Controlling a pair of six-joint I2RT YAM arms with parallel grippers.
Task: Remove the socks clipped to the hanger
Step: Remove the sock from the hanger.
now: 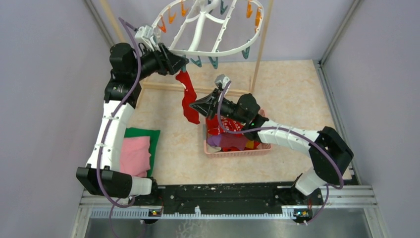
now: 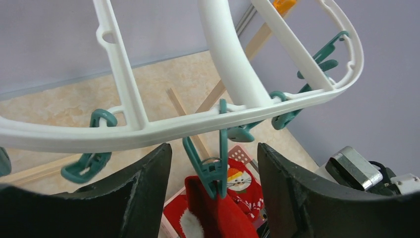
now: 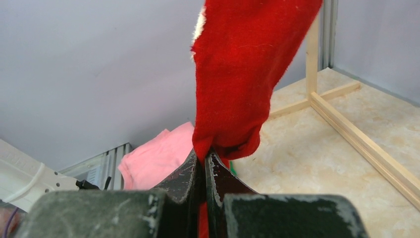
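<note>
Right wrist view: the right gripper (image 3: 204, 156) pinches the red sock (image 3: 242, 74) partway down. The left gripper (image 2: 213, 148), spread around the teal clip (image 2: 209, 172), should squeeze it open before any pull.

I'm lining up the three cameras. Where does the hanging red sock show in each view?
Top external: the red sock hangs left of centre, below the hanger.
Left wrist: bottom centre, held by a teal clip.
Right wrist: top centre, its lower part pinched in the shut jaws of the right gripper.
Shared landmark: the wooden frame.
</note>
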